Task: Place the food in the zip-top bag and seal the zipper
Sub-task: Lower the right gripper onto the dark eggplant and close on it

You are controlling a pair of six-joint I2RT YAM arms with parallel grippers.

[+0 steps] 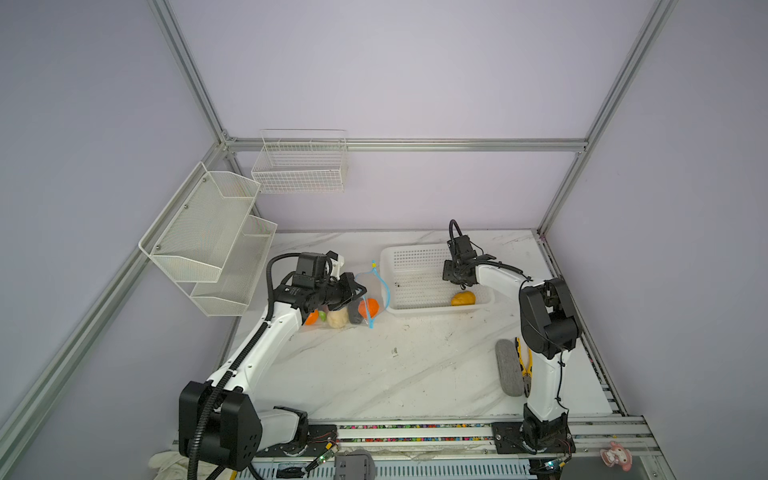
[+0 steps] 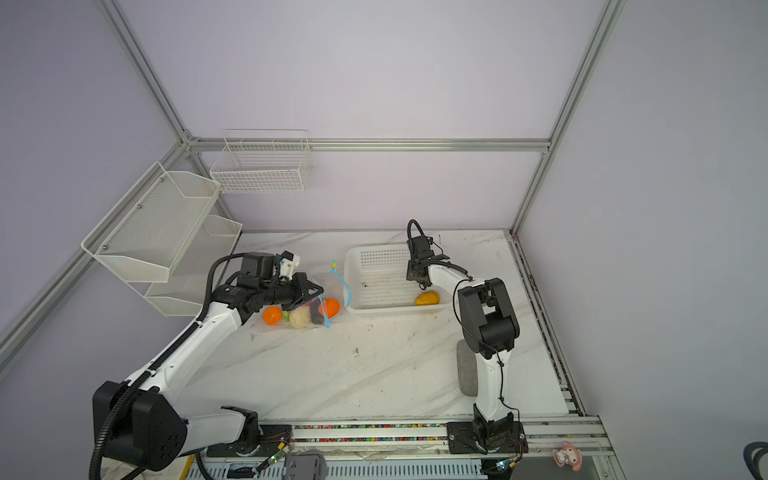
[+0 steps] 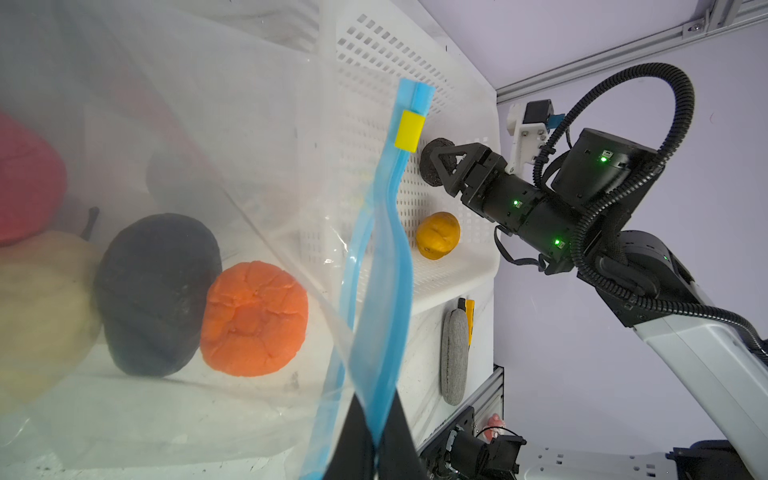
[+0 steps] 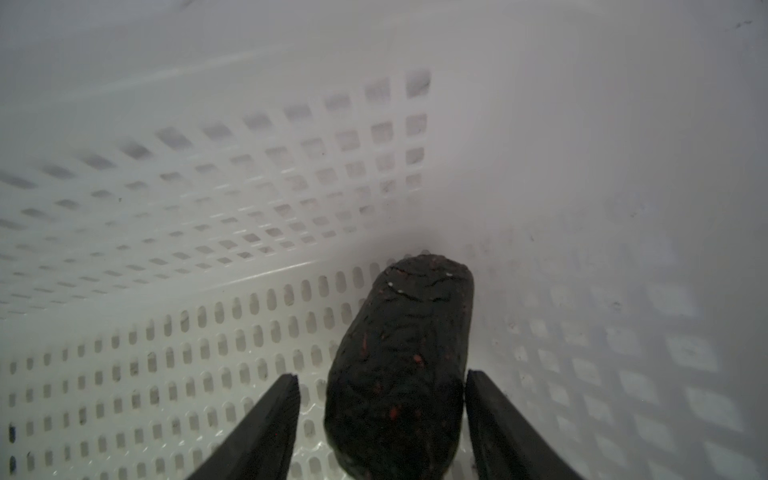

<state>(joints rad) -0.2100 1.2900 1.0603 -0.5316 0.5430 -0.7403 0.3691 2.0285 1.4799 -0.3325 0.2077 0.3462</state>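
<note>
Tabletop scene with two containers. A white perforated basket (image 1: 411,259) is taken as the landmark. Just beside its left end, in both top views, the zip-top bag (image 3: 257,166) is lying with its mouth parted. The zipper (image 3: 386,257) is pinched tight by the left gripper (image 3: 376,419). Through the film are seen an orange fruit (image 3: 254,318), a black lump (image 3: 156,291), a cream pear (image 3: 41,311) and a pink piece (image 3: 25,178). Inside the basket a yellow-brown oval (image 1: 463,298) is lying. A second black lump (image 4: 403,353) is straddled there by the right gripper (image 4: 381,374), jaws apart, with a gap shown beside one finger.
</note>
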